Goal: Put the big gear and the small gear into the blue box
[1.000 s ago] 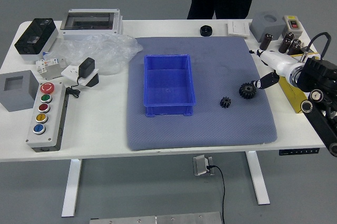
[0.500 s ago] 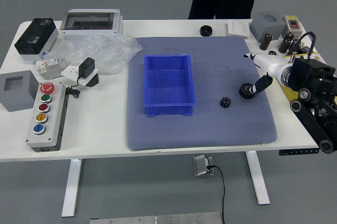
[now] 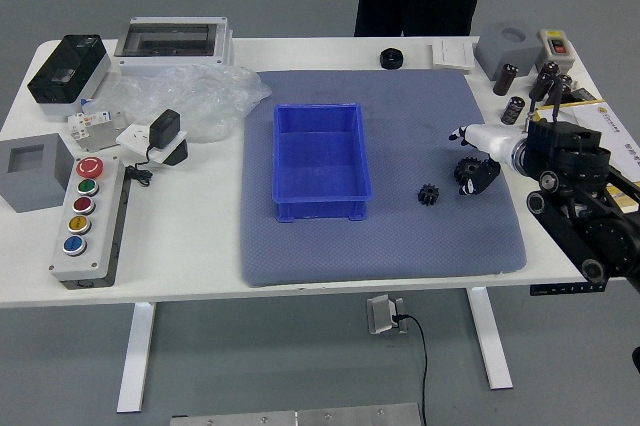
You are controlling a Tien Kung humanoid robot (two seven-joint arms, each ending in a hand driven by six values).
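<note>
Fingers (image 3: 484, 177) apart, the right hand (image 3: 496, 141) reaches over the big gear (image 3: 463, 169), contact unclear.

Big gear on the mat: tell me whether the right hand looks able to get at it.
Probably yes: the right hand hovers right at the big gear, its fingers spread, and nothing seems to stand between them.

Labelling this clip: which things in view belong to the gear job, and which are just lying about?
Job:
big gear
small gear
blue box
right hand

Lying about:
button panel
clear plastic wrap
black round part
left-side gray block
</note>
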